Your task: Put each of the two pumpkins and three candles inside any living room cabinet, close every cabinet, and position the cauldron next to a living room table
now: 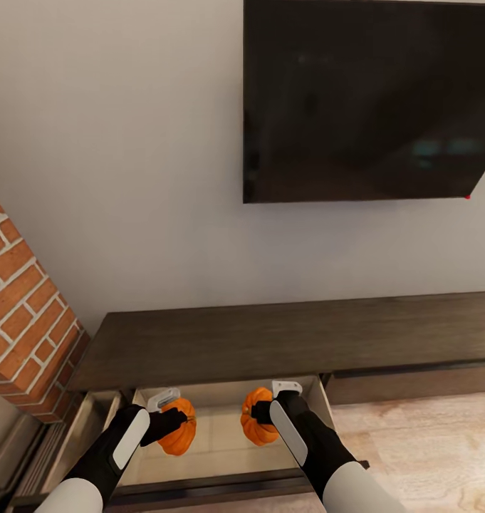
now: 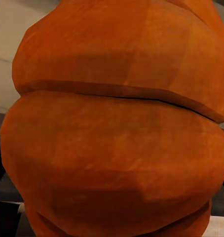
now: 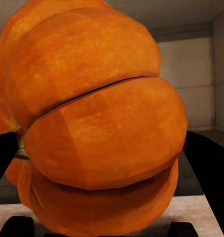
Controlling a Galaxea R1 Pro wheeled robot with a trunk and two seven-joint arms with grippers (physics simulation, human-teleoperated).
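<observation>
Head view, lower middle: each hand, left hand [image 1: 172,419] and right hand [image 1: 265,412], pinches one of the pumpkins [image 1: 179,426] directly above the cabinet's open drawer [image 1: 221,445].

The open drawer [image 1: 221,445] of the cabinet [image 1: 299,335] is the one gap to reach into. Inside it, the left gripper [image 1: 172,422] clamps one pumpkin [image 1: 179,427] and the right gripper [image 1: 265,413] clamps the other pumpkin [image 1: 258,417], with a strip of bare pale drawer floor between them. The drawer's back wall stands close behind both. Above the cabinet top the wall is bare up to the television [image 1: 370,100]. A brick column [image 1: 21,313] blocks the cabinet's left end.
</observation>
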